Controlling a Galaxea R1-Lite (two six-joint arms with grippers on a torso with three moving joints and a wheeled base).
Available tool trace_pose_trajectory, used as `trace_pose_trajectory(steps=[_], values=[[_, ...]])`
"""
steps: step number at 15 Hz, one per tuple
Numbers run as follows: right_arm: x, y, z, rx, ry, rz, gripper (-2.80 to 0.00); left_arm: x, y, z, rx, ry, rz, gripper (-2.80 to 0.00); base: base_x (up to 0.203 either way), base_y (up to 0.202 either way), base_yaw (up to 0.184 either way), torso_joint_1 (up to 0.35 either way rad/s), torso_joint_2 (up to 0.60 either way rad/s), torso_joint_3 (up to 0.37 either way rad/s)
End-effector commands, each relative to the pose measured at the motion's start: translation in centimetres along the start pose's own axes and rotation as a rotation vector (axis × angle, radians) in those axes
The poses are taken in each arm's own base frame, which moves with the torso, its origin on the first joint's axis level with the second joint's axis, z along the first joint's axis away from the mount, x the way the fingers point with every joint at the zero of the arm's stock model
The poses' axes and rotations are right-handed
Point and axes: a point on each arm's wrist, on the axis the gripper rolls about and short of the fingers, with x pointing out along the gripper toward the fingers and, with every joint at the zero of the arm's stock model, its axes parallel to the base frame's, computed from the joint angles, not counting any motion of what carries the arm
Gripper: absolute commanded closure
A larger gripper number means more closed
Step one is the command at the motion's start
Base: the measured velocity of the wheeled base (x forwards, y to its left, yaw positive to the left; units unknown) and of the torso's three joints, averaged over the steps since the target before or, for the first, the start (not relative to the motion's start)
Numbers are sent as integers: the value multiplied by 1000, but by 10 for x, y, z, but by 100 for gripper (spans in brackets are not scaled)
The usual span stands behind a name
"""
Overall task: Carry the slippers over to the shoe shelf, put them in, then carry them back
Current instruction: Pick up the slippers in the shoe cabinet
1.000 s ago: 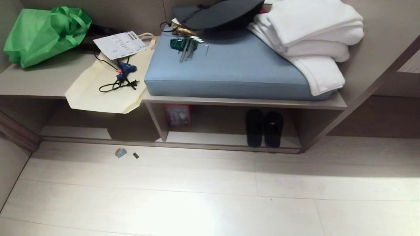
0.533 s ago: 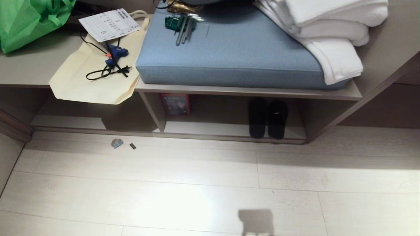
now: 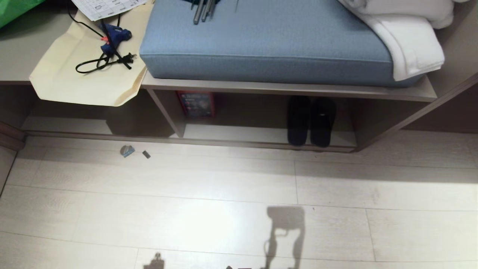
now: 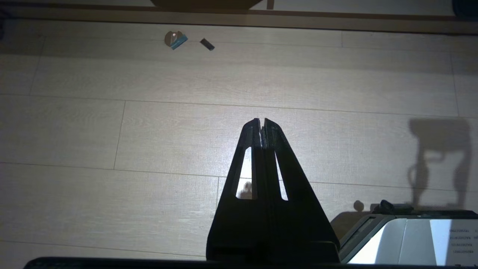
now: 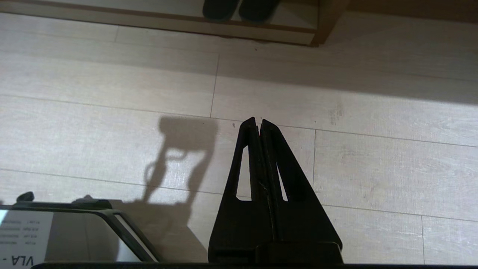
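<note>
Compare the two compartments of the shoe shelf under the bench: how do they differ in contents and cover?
The right compartment holds the slippers, side by side at its right end, plus a red box at the back; the left compartment shows no shoes. A cream bag overhangs the left compartment; a blue cushion sits above the right compartment. Both share the pale base board.

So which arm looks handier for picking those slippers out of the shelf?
Probably the right. The slippers sit in the right-hand compartment of the shoe shelf, straight beyond the right gripper. The left gripper faces the floor further left, where two small items lie. Both have their fingers shut over the floor.
</note>
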Motion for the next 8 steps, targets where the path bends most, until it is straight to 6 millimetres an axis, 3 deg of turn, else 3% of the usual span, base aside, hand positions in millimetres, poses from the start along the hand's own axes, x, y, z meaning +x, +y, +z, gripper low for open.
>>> trace_pose_trajectory(steps=[1,8], values=[[0,0,0,0,2,0,0,0,0,0,0,-1,0,0,0,0,0,6,3,-193],[0,0,0,0,2,0,0,0,0,0,0,-1,0,0,0,0,0,4,3,-198]])
